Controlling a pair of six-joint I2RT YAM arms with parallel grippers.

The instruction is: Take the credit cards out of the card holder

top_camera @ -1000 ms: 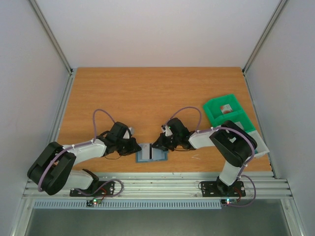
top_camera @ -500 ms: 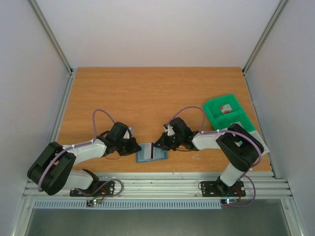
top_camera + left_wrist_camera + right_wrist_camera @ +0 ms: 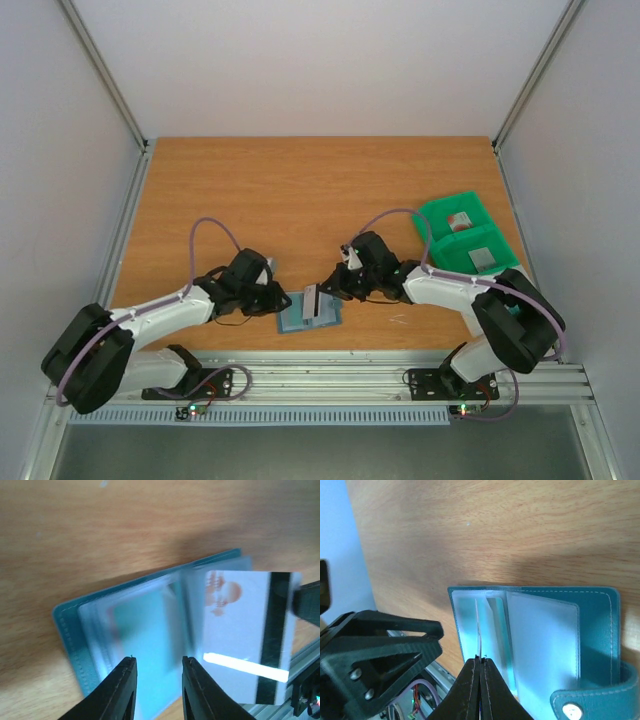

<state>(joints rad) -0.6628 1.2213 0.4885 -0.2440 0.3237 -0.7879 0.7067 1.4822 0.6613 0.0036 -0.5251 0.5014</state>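
The blue-grey card holder (image 3: 322,318) lies spread open near the table's front edge, and its clear pockets show in the left wrist view (image 3: 100,625) and the right wrist view (image 3: 545,630). My right gripper (image 3: 328,294) is shut on a pale credit card (image 3: 314,300) with a black stripe (image 3: 240,630). It holds the card on edge just above the holder, where it appears edge-on (image 3: 478,625) between the shut fingers (image 3: 480,658). My left gripper (image 3: 157,662) is open, fingertips low over the holder's left panel (image 3: 283,299).
A green two-compartment bin (image 3: 440,240) stands at the right. A red card (image 3: 460,221) lies in its far compartment and a grey card (image 3: 484,260) in its near one. The aluminium rail (image 3: 320,375) runs close in front of the holder.
My right gripper has drawn the pale card up out of the holder's pocket. The right arm has swung aside and uncovered the bin's near compartment. The left gripper has risen a little.
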